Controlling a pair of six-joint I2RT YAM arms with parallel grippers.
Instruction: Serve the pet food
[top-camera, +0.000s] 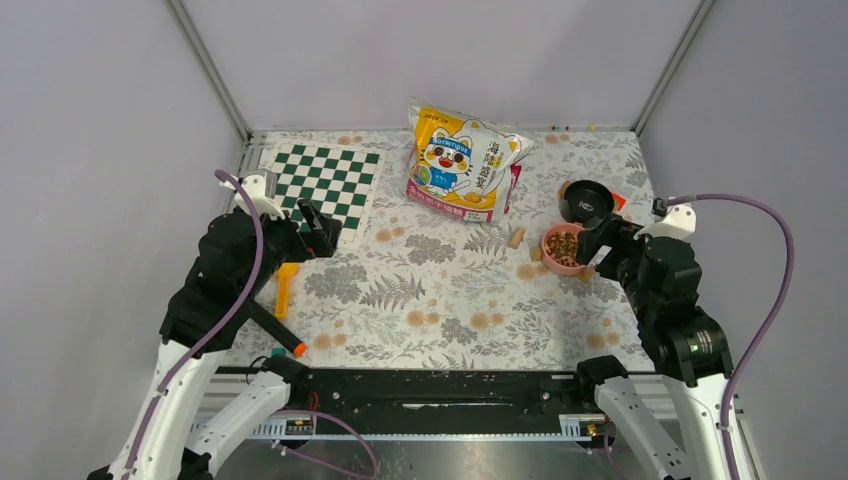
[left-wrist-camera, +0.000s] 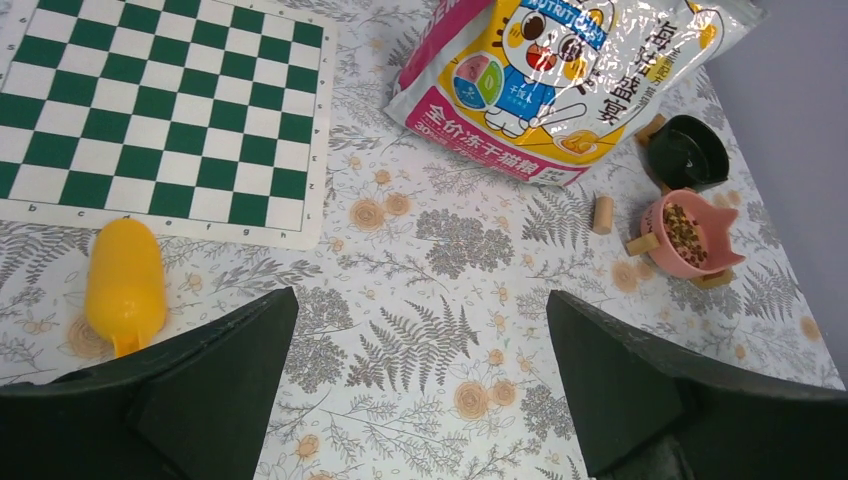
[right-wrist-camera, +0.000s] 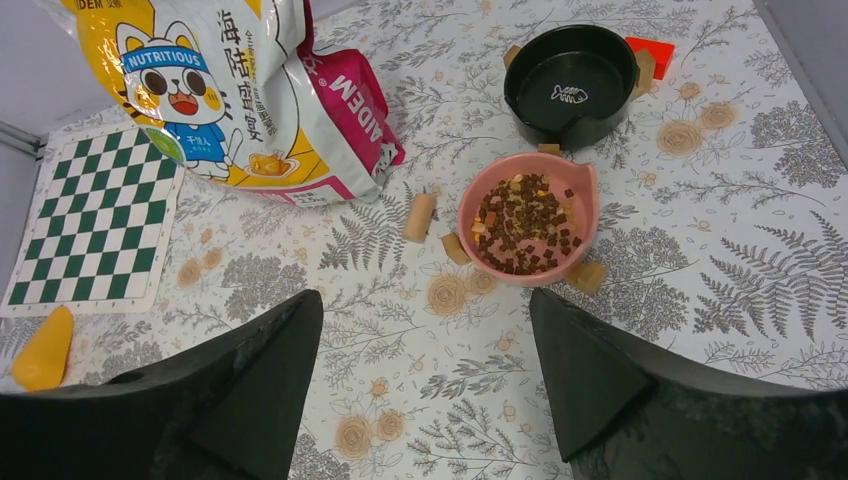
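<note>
My left gripper (left-wrist-camera: 422, 300) and right gripper (right-wrist-camera: 425, 300) are wide open and empty. The pet food (right-wrist-camera: 525, 225) sits in the pink bowl (right-wrist-camera: 585, 190), at twelve o'clock from my right gripper. I think serving is done. Next, I should back away gently.

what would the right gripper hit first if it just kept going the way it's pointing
Most likely the pink bowl of kibble, just ahead of the open right gripper; tilted downward, it might touch the tablecloth short of it instead.

Left arm (top-camera: 225, 270) and right arm (top-camera: 665, 275) hover, jaws wide apart.
</note>
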